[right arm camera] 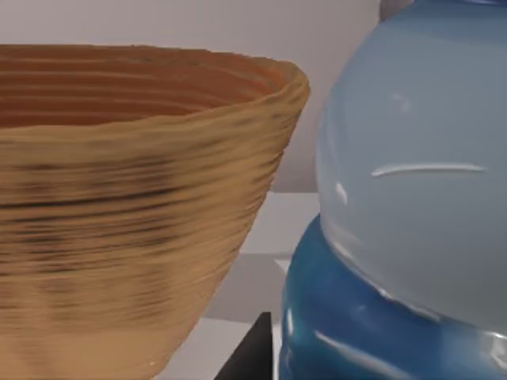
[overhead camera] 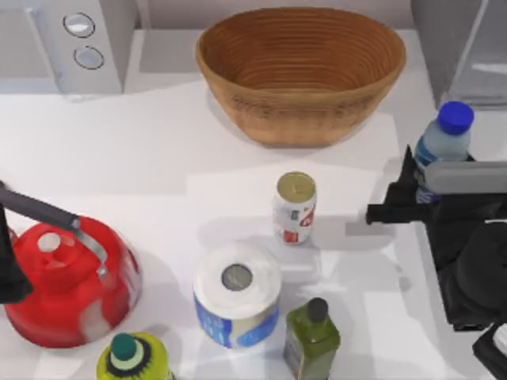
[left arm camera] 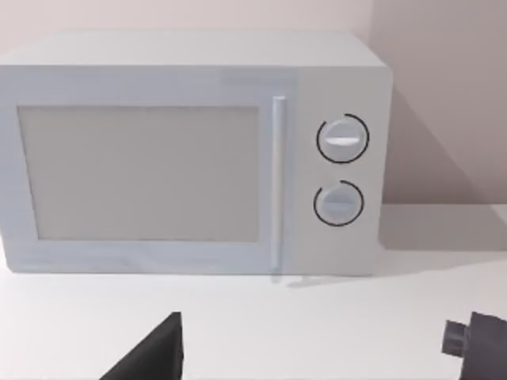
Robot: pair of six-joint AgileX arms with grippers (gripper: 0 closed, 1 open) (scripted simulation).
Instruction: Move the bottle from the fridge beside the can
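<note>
At the far left edge of the top view my left arm sits parked as a dark shape beside the red kettle (overhead camera: 67, 289), whose black handle slants up toward the table's left edge; I cannot tell whether the left gripper (left arm camera: 317, 348) is open or closed, though two dark finger parts stand well apart low in the left wrist view, facing the white microwave (left arm camera: 194, 154) with its two round knobs at the back left corner. In front of the kettle stands a yellow-green bottle with a teal cap (overhead camera: 131, 358), cut off by the near edge. Toward the middle, a white-and-blue paper roll (overhead camera: 236, 294) stands upright, and just right of it is a dark green bottle with a black cap (overhead camera: 313, 336). Behind these the can (overhead camera: 295, 207) stands upright in the open, white and red with a dull gold top. Farther back sits a large woven basket (overhead camera: 301, 71). On the right, the bottle (overhead camera: 442, 142), clear bluish with a blue cap, is held upright in the air, well apart from the can and in front of the fridge (overhead camera: 463, 47) at the back right corner. The right gripper (overhead camera: 412, 194) is around the bottle's lower body, its black fingers closed against it, and the right wrist view shows the bottle's pale shoulder and blue label very close.
</note>
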